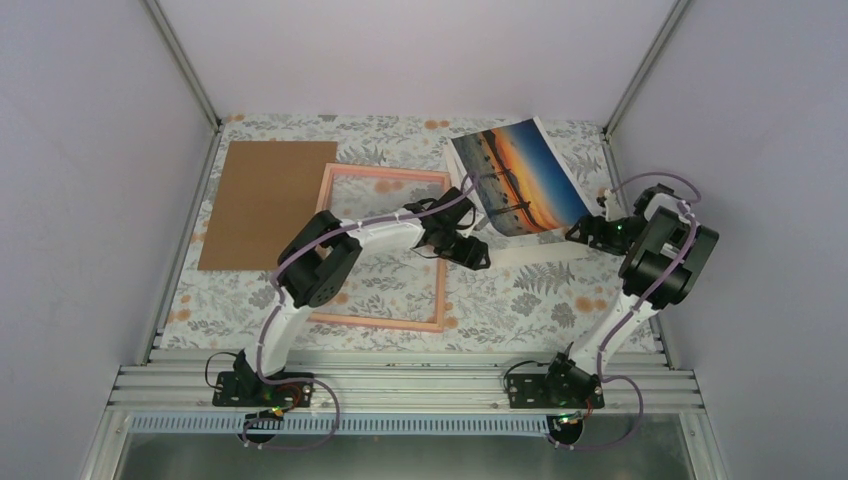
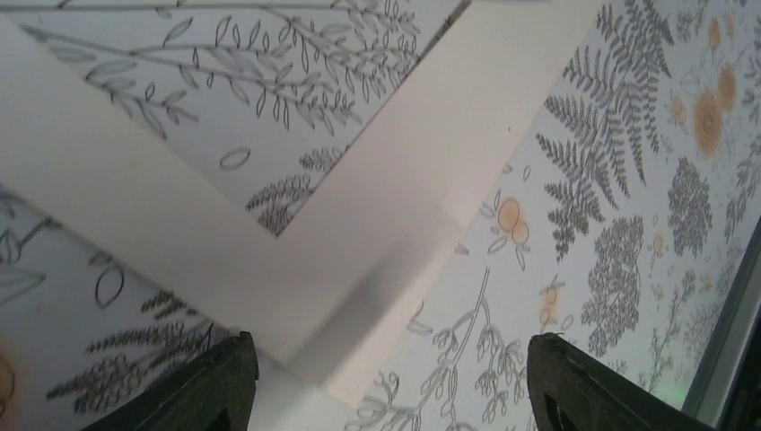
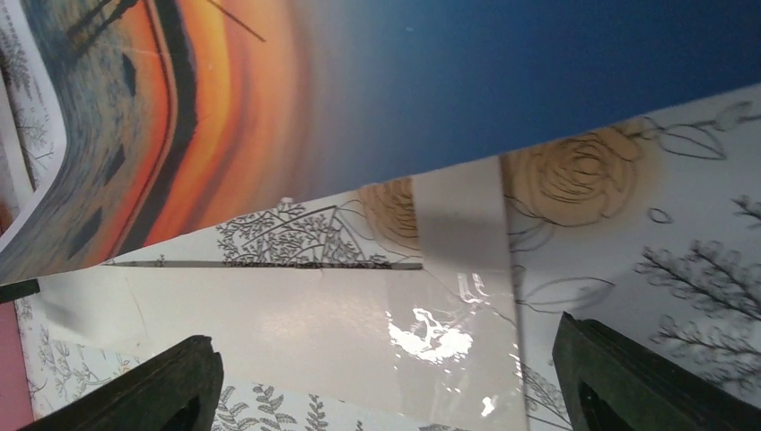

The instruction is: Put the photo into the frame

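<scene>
The photo, an orange sunset over blue water, lies askew at the back right, partly over a white mat board. The pink frame lies flat left of it, with my left arm across it. My left gripper is open just past the frame's right side, over the mat's near-left corner. Its dark fingers have nothing between them. My right gripper is open at the photo's near-right corner. The right wrist view shows the photo above the glossy mat, with the fingertips apart.
A brown cardboard sheet lies flat at the back left, next to the frame. A floral cloth covers the table. Metal rails edge the table on the left and right, with walls close behind them.
</scene>
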`<state>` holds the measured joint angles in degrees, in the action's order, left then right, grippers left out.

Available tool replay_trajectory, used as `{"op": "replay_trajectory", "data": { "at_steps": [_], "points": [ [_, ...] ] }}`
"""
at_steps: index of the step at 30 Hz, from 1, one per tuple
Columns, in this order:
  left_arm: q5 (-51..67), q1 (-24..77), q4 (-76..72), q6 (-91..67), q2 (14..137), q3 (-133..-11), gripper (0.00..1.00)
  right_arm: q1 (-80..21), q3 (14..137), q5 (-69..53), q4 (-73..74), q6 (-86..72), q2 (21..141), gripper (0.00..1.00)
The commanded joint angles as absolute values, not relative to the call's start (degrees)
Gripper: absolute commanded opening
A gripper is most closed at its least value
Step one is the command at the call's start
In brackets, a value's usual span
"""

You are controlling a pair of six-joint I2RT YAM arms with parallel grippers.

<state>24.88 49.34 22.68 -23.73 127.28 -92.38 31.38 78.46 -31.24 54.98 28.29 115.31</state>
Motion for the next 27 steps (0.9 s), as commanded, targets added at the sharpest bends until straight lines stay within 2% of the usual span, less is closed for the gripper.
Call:
{"op": "replay_trajectory", "data": {
  "at_steps": [1,10,15,18,20,27],
  "points": [
    [23.9,49.2,26.8,-26.8,132.7,-95.0,0.76,28.7,70.8,-28.9,55.3,28.9,120.4,0.92],
    [27.3,49.1,26.7,-25.5,138.0,-99.1,0.76,26.8,68.2,-35.7,57.9,30.0,122.2,0.92],
    [27.6,49.1,26.7,-24.3,139.1,-99.8,0.76,26.8,67.4,-37.9,57.7,30.8,121.2,0.97],
    [26.3,48.8,26.7,-22.0,138.5,-99.9,0.76,26.8,66.9,-39.0,57.0,30.9,120.2,0.93],
    [23.6,48.9,25.6,-18.7,137.1,-99.1,0.76,26.8,66.6,-39.3,56.8,30.9,120.2,0.92],
    [2.6,54.0,17.3,-4.0,130.8,-95.0,0.79,26.8,64.9,-38.1,55.6,30.3,121.4,0.86]
  ]
}}
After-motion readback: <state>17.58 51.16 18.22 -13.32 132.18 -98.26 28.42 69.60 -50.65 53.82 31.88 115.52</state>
